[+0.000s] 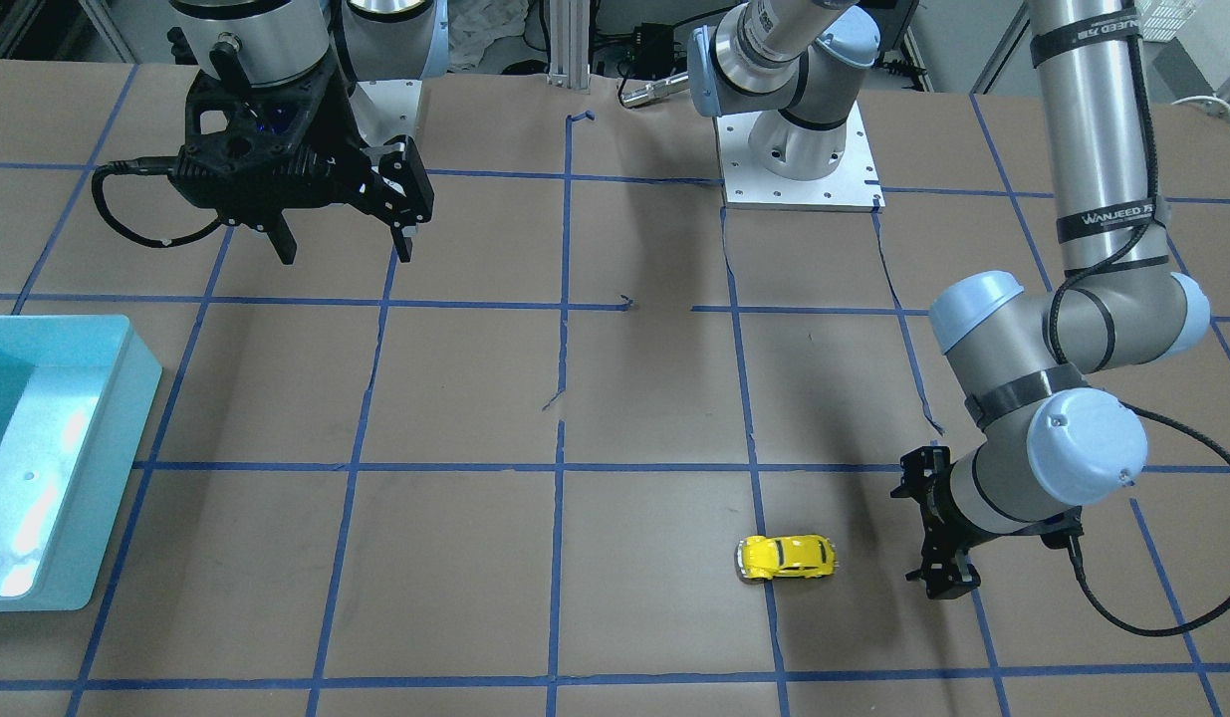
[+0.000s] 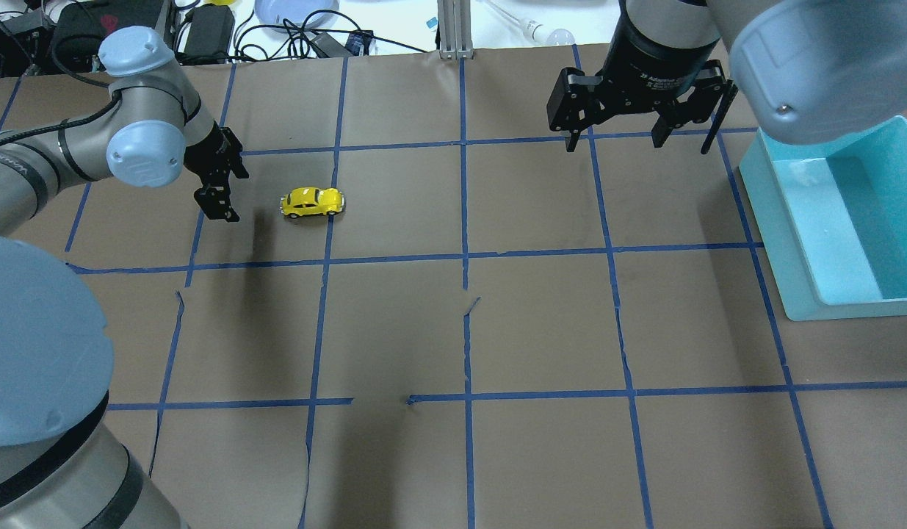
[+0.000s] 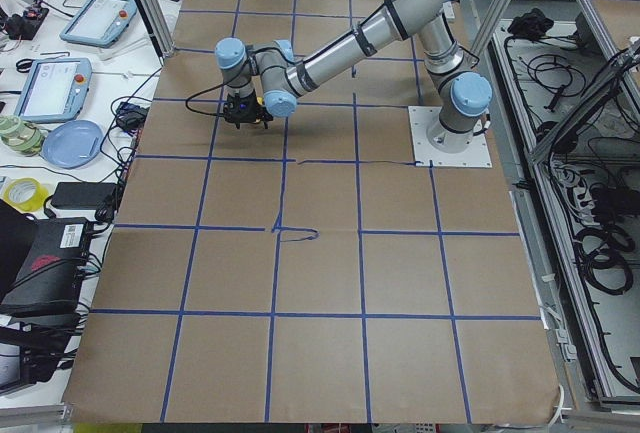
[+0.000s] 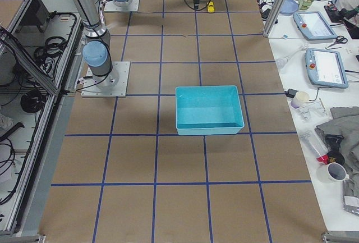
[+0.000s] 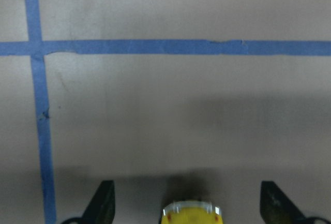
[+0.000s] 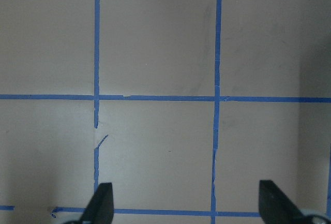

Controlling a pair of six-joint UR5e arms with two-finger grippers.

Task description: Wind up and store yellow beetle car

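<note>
The brown table [image 2: 541, 323], gridded with blue tape, carried a teal bin [image 2: 780, 228] at the robot's right end. The right claw [image 1: 346, 249] hung above the table near that bin, its fingers spread wide with nothing between them. The left claw [image 2: 219, 209] sat low over the far left part of the table, also spread wide (its wrist camera showed both fingertips well apart). The yellow beetle car [image 2: 312, 202] stood on its wheels just beside the left claw, ungripped and well apart from the bin.
</note>
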